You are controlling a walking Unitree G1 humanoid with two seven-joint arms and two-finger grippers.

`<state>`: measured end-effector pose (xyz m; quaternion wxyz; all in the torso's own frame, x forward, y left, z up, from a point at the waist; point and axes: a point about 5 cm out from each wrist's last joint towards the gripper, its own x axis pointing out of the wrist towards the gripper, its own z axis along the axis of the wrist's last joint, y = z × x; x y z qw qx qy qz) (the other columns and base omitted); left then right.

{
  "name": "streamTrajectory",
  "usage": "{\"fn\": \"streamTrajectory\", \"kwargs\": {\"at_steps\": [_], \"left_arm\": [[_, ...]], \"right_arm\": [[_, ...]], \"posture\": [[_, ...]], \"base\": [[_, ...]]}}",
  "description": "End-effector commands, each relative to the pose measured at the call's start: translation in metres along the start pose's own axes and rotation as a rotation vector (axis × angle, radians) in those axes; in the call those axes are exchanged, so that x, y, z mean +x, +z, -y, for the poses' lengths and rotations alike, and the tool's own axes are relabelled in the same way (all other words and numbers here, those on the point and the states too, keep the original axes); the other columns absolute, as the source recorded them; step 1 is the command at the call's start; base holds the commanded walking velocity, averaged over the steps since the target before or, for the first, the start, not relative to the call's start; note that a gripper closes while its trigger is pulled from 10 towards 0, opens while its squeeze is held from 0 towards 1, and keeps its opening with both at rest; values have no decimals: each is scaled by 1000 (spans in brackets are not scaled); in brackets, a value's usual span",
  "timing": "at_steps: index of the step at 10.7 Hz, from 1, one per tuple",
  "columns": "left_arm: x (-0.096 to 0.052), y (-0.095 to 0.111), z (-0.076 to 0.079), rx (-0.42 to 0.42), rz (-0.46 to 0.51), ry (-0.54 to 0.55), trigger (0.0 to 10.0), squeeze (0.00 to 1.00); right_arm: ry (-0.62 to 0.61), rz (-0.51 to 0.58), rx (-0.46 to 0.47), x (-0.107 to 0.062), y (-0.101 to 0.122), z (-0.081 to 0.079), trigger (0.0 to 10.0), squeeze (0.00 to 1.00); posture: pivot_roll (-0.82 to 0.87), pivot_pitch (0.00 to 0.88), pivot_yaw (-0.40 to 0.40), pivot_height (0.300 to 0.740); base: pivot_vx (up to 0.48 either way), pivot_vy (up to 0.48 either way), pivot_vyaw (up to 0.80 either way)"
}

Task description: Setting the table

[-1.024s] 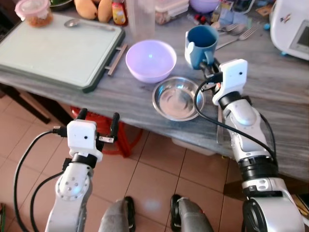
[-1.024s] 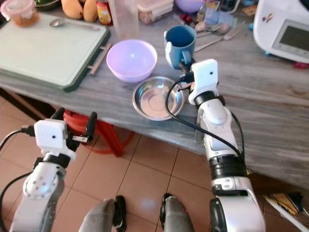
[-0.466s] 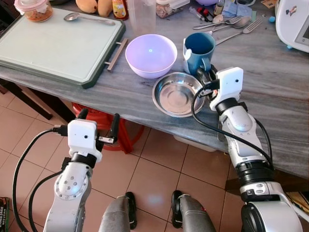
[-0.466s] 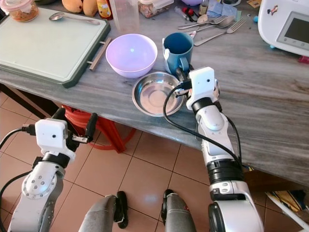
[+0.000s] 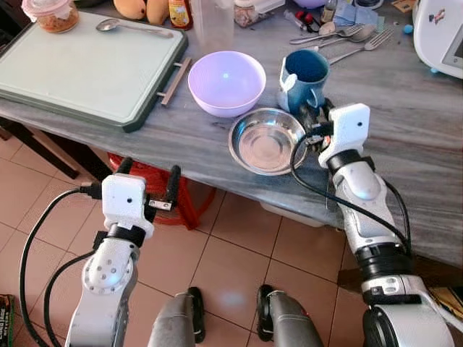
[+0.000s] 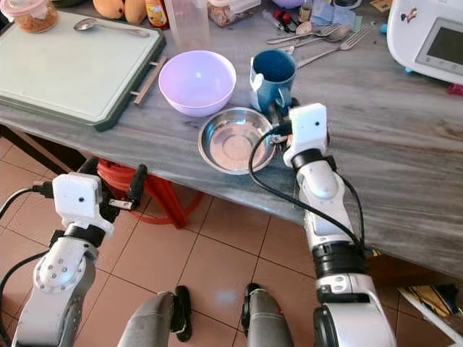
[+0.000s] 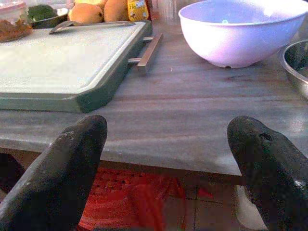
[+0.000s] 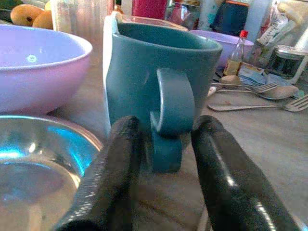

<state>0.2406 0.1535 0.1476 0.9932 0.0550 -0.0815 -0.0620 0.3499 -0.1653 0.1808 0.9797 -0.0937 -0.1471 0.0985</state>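
A blue mug [image 5: 305, 76] stands on the grey wooden table [image 5: 405, 108], tilted a little, its handle toward me. My right gripper [image 5: 316, 119] is shut on that handle [image 8: 168, 115], one black finger on each side. A steel bowl [image 5: 266, 142] lies just left of the gripper, near the table's front edge. Behind it sits a lilac bowl [image 5: 226, 82]. My left gripper [image 5: 148, 181] hovers open and empty in front of the table edge, over the tiled floor.
A pale green board [image 5: 79, 65] with a spoon [image 5: 130, 27] on it covers the table's left. Forks and spoons [image 5: 347, 36] lie behind the mug. A white appliance [image 5: 441, 32] stands at the far right. A red stool [image 5: 155, 199] sits under the table.
The right gripper has closed around the mug's handle, and mug and gripper have shifted slightly right. The left arm has barely moved. The camera dropped a little earlier on.
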Motion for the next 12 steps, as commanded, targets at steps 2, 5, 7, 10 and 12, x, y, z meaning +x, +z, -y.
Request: {"fn": "streamTrajectory", "kwargs": {"at_steps": [2, 5, 7, 10, 12], "left_arm": [[1, -3, 0, 5, -11, -6, 10000, 0], [10, 9, -4, 42, 39, -9, 10000, 0], [14, 10, -8, 30, 57, 47, 10000, 0], [22, 3, -7, 25, 49, 107, 10000, 0], [26, -7, 2, -23, 40, 125, 10000, 0]], "right_arm": [[-17, 24, -12, -2, 5, 2, 10000, 1000], [-39, 54, -16, -2, 14, 4, 10000, 1000], [-67, 102, -50, -3, 26, 6, 10000, 1000], [-1, 177, -130, -8, 45, -11, 10000, 1000], [27, 187, -160, -18, 43, -21, 10000, 1000]], "posture": [[54, 276, 38, 740], [52, 283, 22, 740], [36, 275, -1, 740], [10, 243, -37, 740], [13, 208, -62, 740]], "base": [[0, 0, 0], [0, 0, 0], [0, 0, 0], [0, 0, 0], [0, 0, 0]]}}
